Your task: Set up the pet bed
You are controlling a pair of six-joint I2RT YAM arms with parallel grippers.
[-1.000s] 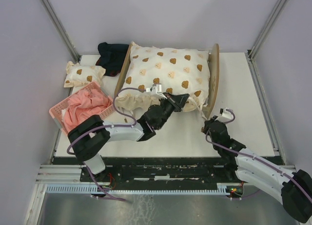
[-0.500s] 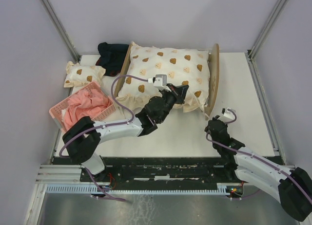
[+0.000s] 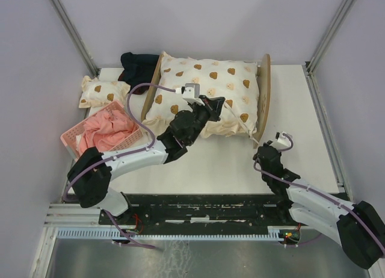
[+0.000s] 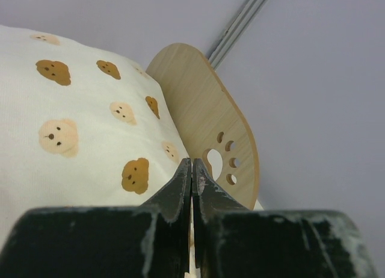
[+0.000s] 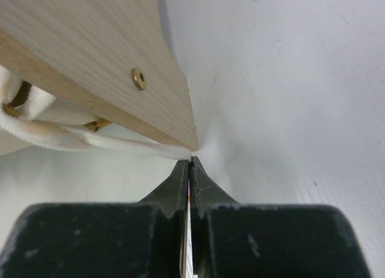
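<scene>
White arm links (image 3: pixel 135 160), black joints (image 3: pixel 180 130), looping purple cables (image 3: pixel 144 84), scuffed black pincers (image 4: pixel 191 165)

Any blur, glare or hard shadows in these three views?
Top external: even diffuse light, soft shadows, sharp, no glare on the table. Left wrist: quilt and headboard in focus, dark fingers slightly soft up close. Right wrist: plywood board grain crisp, white table nearly washed out, faint shadow beside the board.

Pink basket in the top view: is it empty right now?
No, the pink basket holds a crumpled pink cloth that fills most of it.
</scene>
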